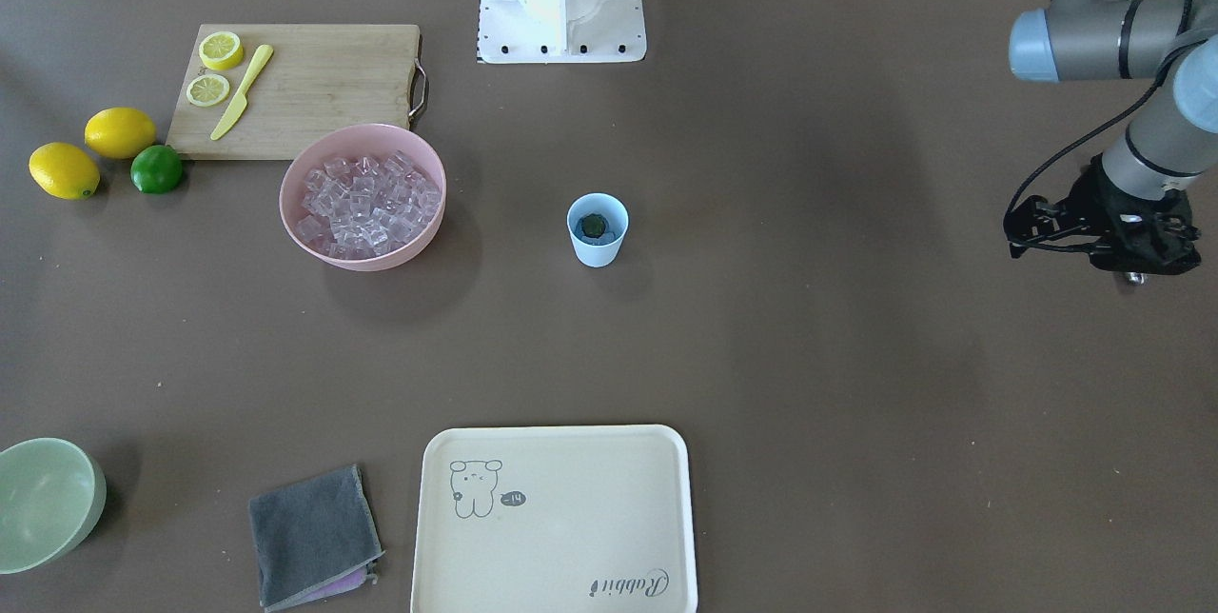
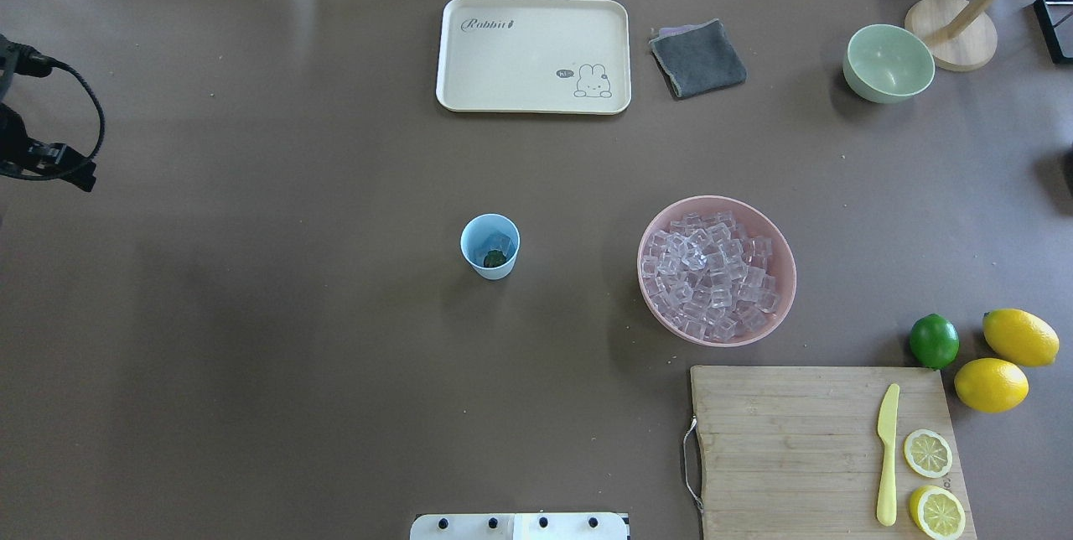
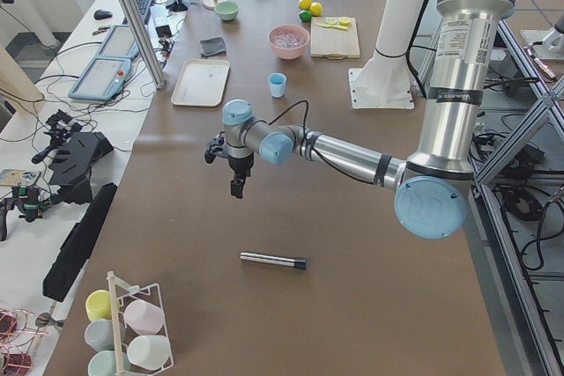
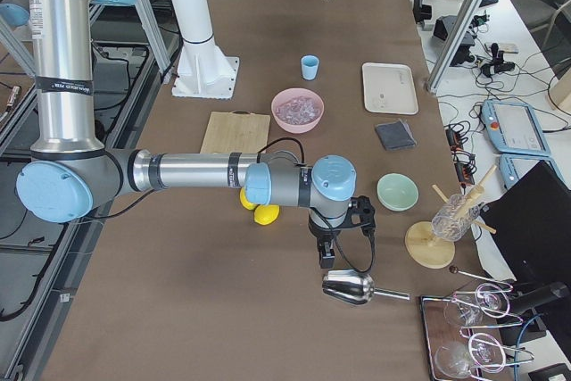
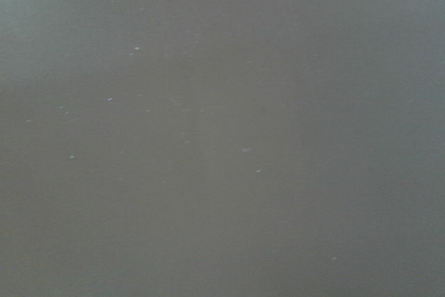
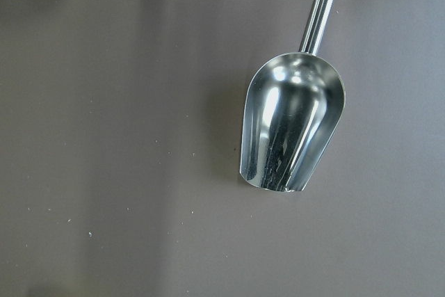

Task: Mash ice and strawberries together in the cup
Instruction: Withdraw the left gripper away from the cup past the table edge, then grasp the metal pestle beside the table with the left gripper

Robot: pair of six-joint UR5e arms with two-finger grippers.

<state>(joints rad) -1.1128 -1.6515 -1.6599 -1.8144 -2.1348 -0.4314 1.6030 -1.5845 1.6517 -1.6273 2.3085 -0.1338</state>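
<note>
The light blue cup [image 1: 598,230] stands upright mid-table; it also shows in the overhead view [image 2: 489,246]. Inside it lie a few ice cubes and the strawberry, of which only the green leafy top [image 2: 495,257] shows. More ice [image 1: 366,199] fills the pink bowl [image 2: 780,272]. My left gripper [image 3: 236,186] hangs above bare table far to the cup's side, at the front view's right edge [image 1: 1132,261]; I cannot tell if it is open. My right gripper [image 4: 343,256] hovers over a metal scoop [image 6: 292,130] lying on the table; its jaws are unclear.
A dark-tipped metal rod [image 3: 273,261] lies on the table near the left gripper. A cream tray [image 2: 469,96], grey cloth [image 2: 697,59], pale green bowl [image 2: 888,64], cutting board [image 2: 788,439] with knife and lemon slices, lemons [image 2: 991,384] and a lime [image 2: 934,340] are around.
</note>
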